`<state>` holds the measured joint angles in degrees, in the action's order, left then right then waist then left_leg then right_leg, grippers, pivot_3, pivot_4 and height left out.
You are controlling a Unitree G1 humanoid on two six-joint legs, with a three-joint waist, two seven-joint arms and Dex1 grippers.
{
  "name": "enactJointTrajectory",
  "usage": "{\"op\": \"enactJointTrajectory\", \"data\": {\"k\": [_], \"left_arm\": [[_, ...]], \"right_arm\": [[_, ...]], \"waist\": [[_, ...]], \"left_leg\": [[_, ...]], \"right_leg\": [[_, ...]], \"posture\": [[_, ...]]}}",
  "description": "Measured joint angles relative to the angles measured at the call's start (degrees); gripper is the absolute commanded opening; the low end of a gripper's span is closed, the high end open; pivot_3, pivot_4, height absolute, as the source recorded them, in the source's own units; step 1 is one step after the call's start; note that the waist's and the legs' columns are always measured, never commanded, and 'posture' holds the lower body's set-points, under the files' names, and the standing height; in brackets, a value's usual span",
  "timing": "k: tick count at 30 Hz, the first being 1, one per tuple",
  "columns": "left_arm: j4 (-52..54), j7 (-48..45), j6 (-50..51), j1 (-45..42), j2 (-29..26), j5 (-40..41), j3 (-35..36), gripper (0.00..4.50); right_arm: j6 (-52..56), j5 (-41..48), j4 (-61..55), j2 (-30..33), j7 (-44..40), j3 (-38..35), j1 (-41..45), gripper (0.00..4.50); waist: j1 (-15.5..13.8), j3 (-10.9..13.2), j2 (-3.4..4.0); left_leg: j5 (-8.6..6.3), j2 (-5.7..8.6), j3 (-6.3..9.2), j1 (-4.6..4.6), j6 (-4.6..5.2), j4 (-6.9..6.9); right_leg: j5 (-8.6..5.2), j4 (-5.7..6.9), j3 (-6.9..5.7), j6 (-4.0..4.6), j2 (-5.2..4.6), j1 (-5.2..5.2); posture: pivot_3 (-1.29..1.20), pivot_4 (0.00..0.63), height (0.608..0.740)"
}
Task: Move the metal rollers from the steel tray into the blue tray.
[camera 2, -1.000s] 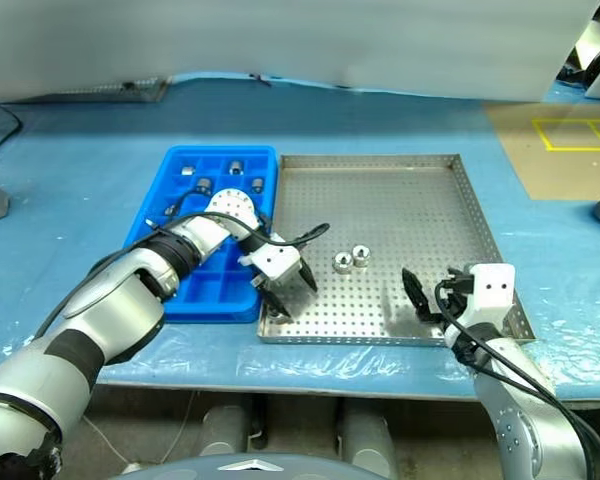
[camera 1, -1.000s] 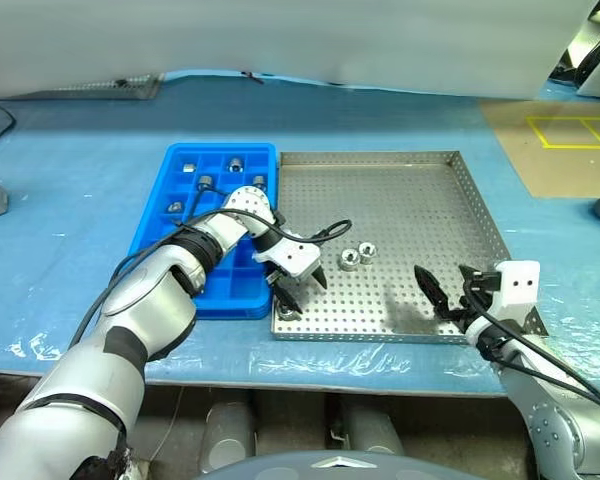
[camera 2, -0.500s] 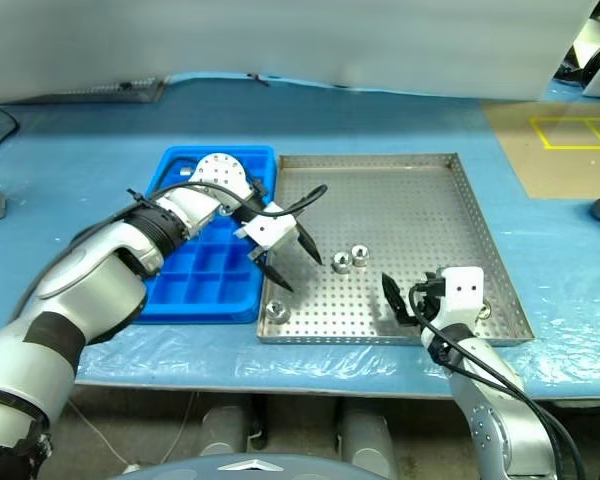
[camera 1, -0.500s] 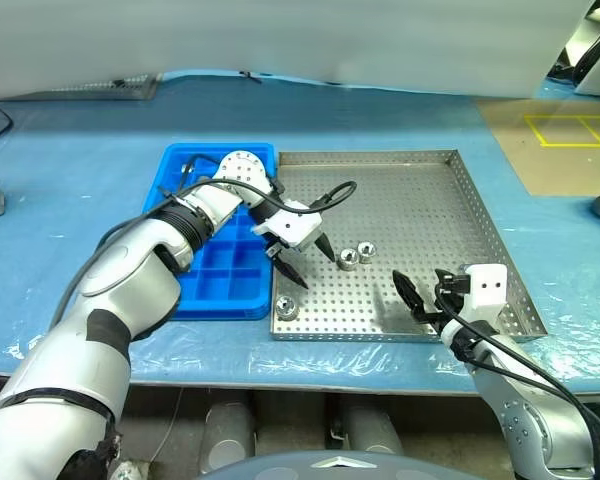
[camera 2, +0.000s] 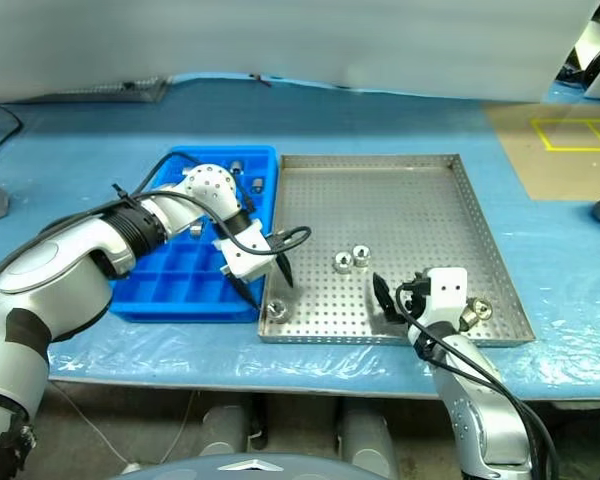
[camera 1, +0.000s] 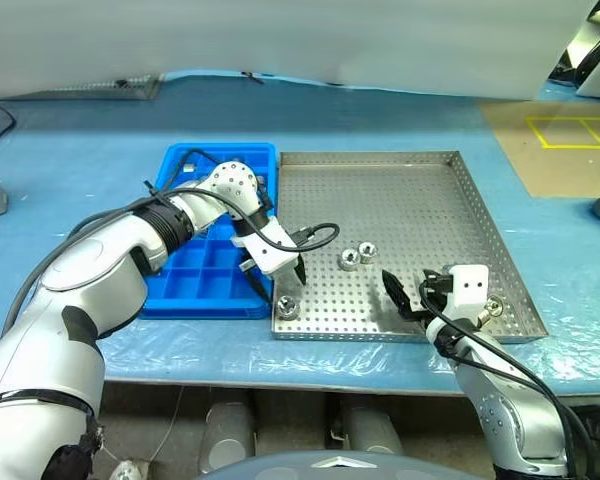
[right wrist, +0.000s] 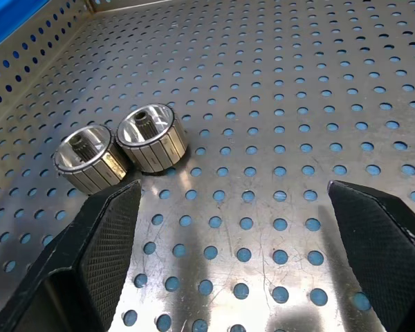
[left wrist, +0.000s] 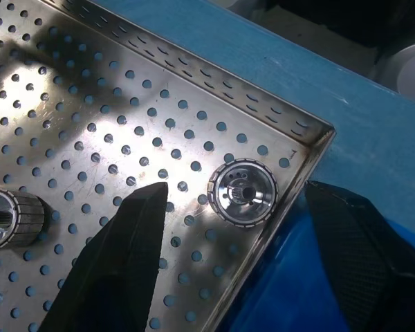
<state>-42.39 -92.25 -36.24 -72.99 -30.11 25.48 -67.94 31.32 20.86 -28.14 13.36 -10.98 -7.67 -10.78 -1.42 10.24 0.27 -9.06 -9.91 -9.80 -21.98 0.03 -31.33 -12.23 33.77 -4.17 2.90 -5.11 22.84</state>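
The steel tray point(camera 1: 410, 200) lies beside the blue tray point(camera 1: 195, 290). One metal roller point(camera 1: 287, 307) stands in the steel tray's near left corner. My left gripper point(camera 1: 283, 286) hangs just above it, pointing down and open; in the left wrist view the roller point(left wrist: 243, 193) sits between the spread fingers point(left wrist: 124, 256). Two more rollers point(camera 1: 349, 259) point(camera 1: 367, 251) stand together mid-tray. My right gripper point(camera 1: 398, 298) is open and empty low over the tray's near edge, facing that pair point(right wrist: 90, 158) point(right wrist: 152, 137). A few rollers point(camera 2: 237, 167) rest in the blue tray's far compartments.
Both trays rest on a blue covered table point(camera 1: 70, 180). A small shiny piece point(camera 1: 494, 306) shows beside my right wrist at the steel tray's near right rim. The steel tray's far half is bare perforated floor. A cable point(camera 1: 320, 233) loops off my left wrist.
My left gripper lifted off the corner roller and now hangs above it with the wrist turned; the roller stayed put. My right gripper slid left along the tray's near edge.
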Motion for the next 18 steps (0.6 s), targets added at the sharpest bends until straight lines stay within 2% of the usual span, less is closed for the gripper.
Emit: {"op": "enactJointTrajectory", "data": {"k": [9,18], "left_arm": [[-3.82,0.03,2.02,1.09,5.04,-2.60,0.80,3.32],[-6.77,0.04,7.54,1.89,7.61,-3.75,1.37,3.32]], "right_arm": [[-1.65,-1.23,0.41,-0.48,0.02,0.57,-0.75,4.50],[-2.49,-2.01,1.25,-0.63,0.01,1.05,-0.31,4.50]], "waist": [[0.13,-0.02,-0.02],[0.24,-0.04,-0.06]], "left_leg": [[0.00,0.00,-0.03,0.00,0.01,-0.01],[-0.06,-0.03,-0.04,0.14,0.11,-0.03]], "right_leg": [[0.00,0.00,0.04,0.00,0.02,-0.01],[0.00,0.01,0.04,0.01,0.04,-0.16]], "posture": [[-0.31,0.150,0.740],[-0.30,0.150,0.740]]}}
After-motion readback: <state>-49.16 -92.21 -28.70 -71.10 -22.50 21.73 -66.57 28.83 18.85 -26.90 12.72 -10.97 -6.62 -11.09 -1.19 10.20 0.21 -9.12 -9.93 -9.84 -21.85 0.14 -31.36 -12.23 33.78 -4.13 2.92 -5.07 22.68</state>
